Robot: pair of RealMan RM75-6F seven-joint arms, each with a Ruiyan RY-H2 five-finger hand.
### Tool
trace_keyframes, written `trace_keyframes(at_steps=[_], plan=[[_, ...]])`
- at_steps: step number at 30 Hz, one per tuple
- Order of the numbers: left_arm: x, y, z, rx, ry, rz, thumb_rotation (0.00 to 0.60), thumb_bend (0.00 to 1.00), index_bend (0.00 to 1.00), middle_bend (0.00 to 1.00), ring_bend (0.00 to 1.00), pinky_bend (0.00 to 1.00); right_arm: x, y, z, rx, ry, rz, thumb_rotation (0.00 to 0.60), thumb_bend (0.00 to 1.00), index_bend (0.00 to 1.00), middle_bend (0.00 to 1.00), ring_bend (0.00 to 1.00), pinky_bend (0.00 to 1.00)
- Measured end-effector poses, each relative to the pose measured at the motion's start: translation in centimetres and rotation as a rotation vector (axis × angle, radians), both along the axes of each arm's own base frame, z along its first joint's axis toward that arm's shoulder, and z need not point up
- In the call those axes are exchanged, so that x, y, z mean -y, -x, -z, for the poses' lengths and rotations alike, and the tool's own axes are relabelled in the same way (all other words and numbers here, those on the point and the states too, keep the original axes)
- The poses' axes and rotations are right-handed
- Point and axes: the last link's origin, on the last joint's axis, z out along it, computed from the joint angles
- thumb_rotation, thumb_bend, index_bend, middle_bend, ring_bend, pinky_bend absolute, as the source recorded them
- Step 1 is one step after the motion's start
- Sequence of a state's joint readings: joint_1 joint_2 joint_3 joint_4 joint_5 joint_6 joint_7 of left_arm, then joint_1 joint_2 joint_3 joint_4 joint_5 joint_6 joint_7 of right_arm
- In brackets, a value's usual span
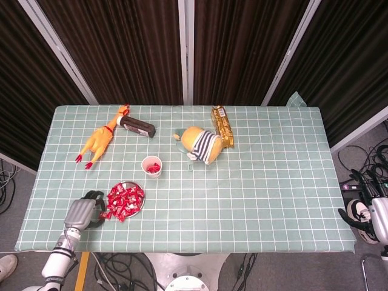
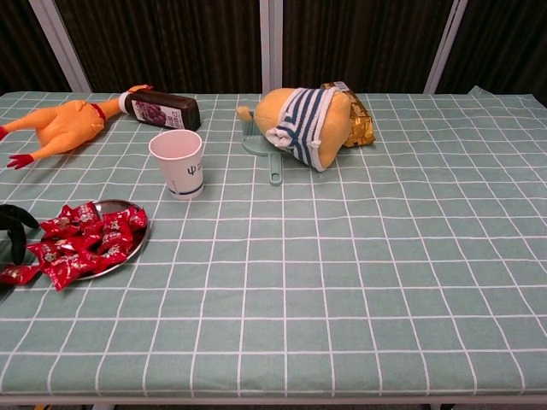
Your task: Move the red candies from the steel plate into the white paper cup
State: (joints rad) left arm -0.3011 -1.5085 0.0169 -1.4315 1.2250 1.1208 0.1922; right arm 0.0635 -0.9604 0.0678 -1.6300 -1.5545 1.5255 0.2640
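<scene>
Red foil is what I steer by: the candies [image 1: 125, 201] sit heaped on the steel plate [image 1: 138, 209] near the front left of the table [image 1: 273, 182], spilling past its left rim, with one stray wrapper lying on the cloth by the rim. In the chest view the heap [image 2: 85, 242] looks crinkled and loosely piled, so I expect pieces to slide rather than lift cleanly.

My left hand [image 1: 83, 212] is just left of the plate, its dark fingers [image 2: 12, 224] curled toward the stray candy [image 2: 17, 273] at the pile's edge. I cannot tell from either view whether the fingers have closed on it or only touch it. So the candies lie to the right of that hand, right at its fingertips, and the cup [image 1: 151, 166] stands beyond the plate, farther from me and slightly right. That makes the carry a short diagonal away from me. A few red pieces already show inside the cup.

The left hand is plainly the nearer one; my right hand [image 1: 359, 218] hangs off the table's far right edge, well apart from everything, and I can't read its fingers.
</scene>
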Motion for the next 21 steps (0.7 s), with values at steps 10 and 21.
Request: trace_keyframes(at_steps=[10,21], plan=[[0.1,0.4,0.1,0.006,-0.011,-0.006,0.6,0.36,0.64,0.32,0.17,0.4,0.0,-0.1,0.0,0.001,0.0,-0.002,0.6,0.16,0.08,0.2,0.05,0.22],[-0.7,0.3,-3.6,0.035,-0.14,0.006,0.6,0.38,0.64,0.32,0.17,0.4,0.0,-0.3,-0.1,-0.002,0.003,-0.011,0.6,0.16,0.08,0.2,0.05,0.22]])
